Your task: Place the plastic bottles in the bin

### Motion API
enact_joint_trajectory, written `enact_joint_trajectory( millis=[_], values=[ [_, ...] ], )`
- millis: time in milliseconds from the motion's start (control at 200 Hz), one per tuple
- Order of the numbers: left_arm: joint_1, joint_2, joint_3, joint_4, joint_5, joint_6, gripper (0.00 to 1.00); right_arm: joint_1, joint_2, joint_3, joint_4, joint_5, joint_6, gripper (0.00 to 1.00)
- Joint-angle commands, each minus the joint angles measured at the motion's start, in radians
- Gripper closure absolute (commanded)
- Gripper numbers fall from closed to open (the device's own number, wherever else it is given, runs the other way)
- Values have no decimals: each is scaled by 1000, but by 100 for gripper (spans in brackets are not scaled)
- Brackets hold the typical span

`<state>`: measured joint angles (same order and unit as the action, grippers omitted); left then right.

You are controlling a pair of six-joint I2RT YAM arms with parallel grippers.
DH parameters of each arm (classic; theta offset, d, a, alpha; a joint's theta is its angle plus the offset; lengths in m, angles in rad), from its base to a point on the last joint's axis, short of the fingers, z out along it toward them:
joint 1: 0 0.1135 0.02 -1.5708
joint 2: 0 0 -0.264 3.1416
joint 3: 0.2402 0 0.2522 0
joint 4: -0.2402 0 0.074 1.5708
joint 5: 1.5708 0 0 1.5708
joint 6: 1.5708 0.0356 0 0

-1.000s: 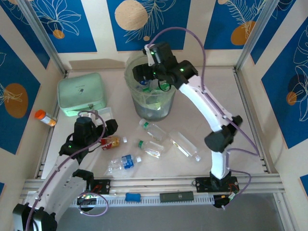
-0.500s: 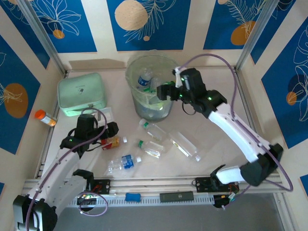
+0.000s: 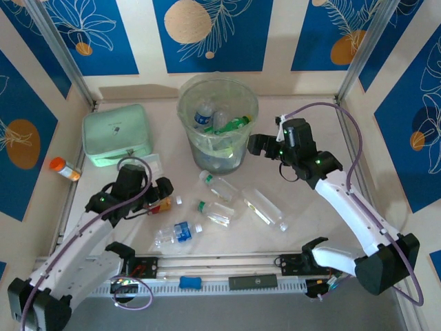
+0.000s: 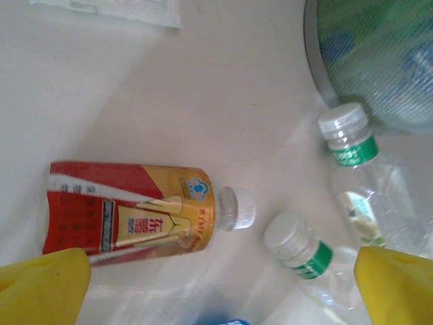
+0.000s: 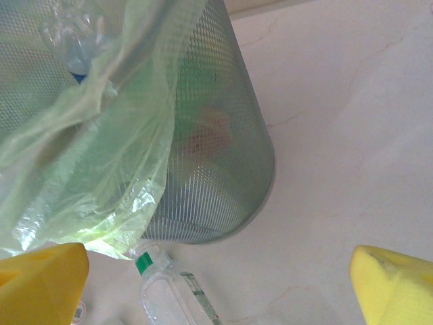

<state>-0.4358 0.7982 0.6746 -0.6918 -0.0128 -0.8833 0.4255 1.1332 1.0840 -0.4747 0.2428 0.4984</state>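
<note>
Right gripper [image 3: 256,145] has swung off the bin [image 3: 200,156], wide, empty; left gripper [image 4: 220,288] gapes over red-labelled bottle [image 4: 128,210].

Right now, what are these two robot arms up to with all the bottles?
The robot is clearing plastic bottles into the bin, which already holds several. The right gripper hangs open and empty beside the bin. The left gripper is open over the red-orange labelled bottle, not yet gripping it. Four clear bottles lie on the table too.
</note>
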Motion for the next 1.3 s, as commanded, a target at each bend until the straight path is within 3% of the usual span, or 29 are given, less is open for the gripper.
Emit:
enact_joint_trajectory(
  millis=[0,200,590,1296],
  values=[
    [-61,-35,-33,-36,-116,-285,0,-17,-22,-21,43,-25,9,1],
    [-159,-37,-75,-43,-244,-520,0,-39,-40,-81,58,-24,25,1],
    [-192,117,-105,61,-337,-780,0,-109,-92,-165,69,-59,28,1],
    [-192,434,-113,262,-372,-913,5,-226,-221,-261,49,-109,14,1]
  ],
)
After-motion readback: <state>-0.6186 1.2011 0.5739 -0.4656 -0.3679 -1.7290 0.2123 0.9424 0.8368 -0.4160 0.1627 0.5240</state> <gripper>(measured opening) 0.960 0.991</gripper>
